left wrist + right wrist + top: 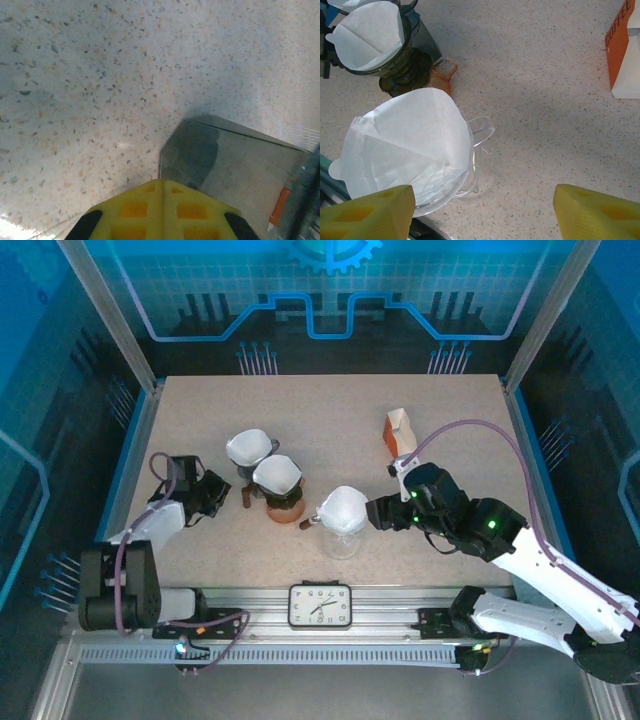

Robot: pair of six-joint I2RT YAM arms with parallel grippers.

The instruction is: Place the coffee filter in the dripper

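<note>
Right gripper (481, 217) is hanging with its yellow fingers (367, 215) spread wide and nothing between them. It's just right of the clear glass dripper (480, 131), at the near middle of the table (450, 400). The white paper coffee filter (405, 145) is sitting opened up inside that dripper's cone, with a bit of its edge poking over the rim. So I'm guessing the placing itself is basically done. What's left is probably just backing the arm off, and maybe a nudge if the filter is sitting lopsided, which is hard to call from here.

Left gripper (162, 212) is clamped closed on nothing, pointing at bare tabletop over on the left. A dark dripper (410, 55) with its own filter is standing just far-left of the glass one, and a second lined dripper (244, 472) is beyond it. A coffee box (622, 55) is sitting off to the far right.
</note>
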